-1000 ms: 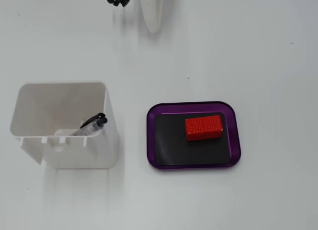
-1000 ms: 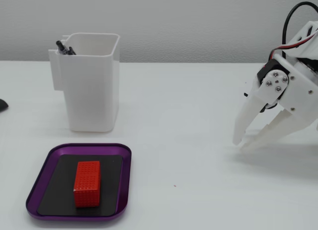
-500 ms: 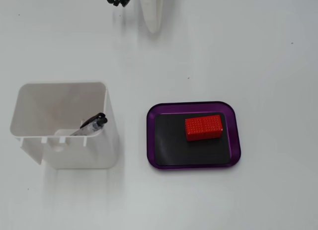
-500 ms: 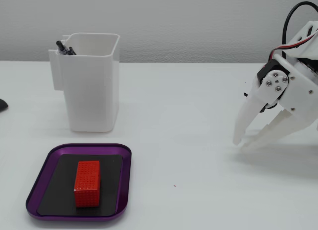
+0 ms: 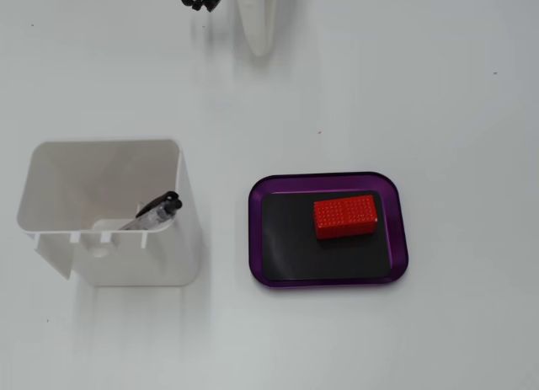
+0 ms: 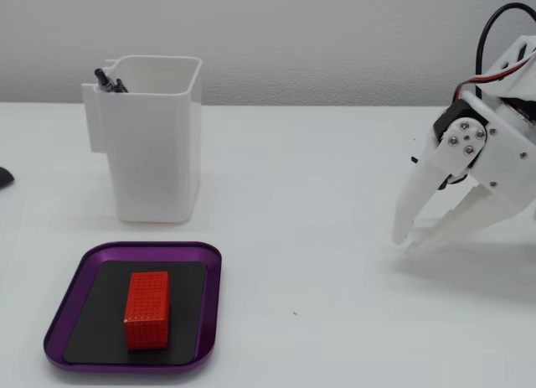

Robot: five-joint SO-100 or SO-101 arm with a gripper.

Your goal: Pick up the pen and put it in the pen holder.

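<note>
The pen point(image 5: 157, 211) is a black and clear pen that stands slanted inside the white pen holder point(image 5: 50, 179) at the left of a fixed view. In the other fixed view its black end point(image 6: 109, 80) sticks out above the holder's point(image 6: 159, 153) left rim. My white gripper point(image 6: 407, 242) hangs at the right, low over the table and far from the holder. Its fingertips nearly meet and hold nothing. In the view from above only its tip point(image 5: 259, 43) shows at the top edge.
A purple tray point(image 5: 400, 230) with a black mat holds a red block point(image 5: 345, 216), right of the holder; it lies in front of the holder in the other view point(image 6: 67, 321). A small dark object point(image 6: 4, 177) sits at the left edge.
</note>
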